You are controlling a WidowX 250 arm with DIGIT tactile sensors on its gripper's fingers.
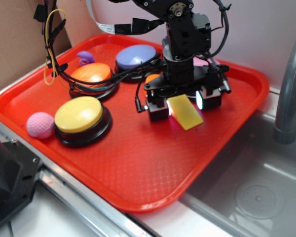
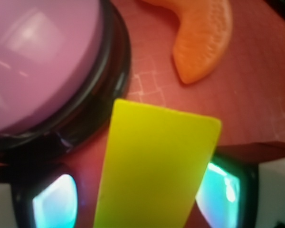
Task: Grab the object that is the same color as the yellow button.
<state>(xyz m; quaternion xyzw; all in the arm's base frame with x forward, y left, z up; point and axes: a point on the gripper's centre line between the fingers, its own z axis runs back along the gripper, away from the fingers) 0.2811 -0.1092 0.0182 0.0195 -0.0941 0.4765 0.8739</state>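
Observation:
The yellow wedge block (image 1: 185, 113) lies on the red tray (image 1: 138, 168), right of centre. My gripper (image 1: 183, 104) is lowered over it with one finger on each side. In the wrist view the wedge (image 2: 156, 166) fills the space between the lit pads. The right pad (image 2: 221, 190) touches it, while a strip of red tray shows between it and the left pad (image 2: 54, 204). The jaws are open around the wedge. The yellow button (image 1: 79, 114) stands at the tray's front left, apart from the gripper.
An orange button (image 1: 91, 74) and a purple button (image 1: 135, 57) stand behind, a pink one close to the wedge. An orange crescent (image 2: 204, 42) lies just beyond the gripper. A pink ball (image 1: 40, 125) sits left of the yellow button. A faucet (image 1: 291, 89) and sink (image 1: 256, 192) are to the right.

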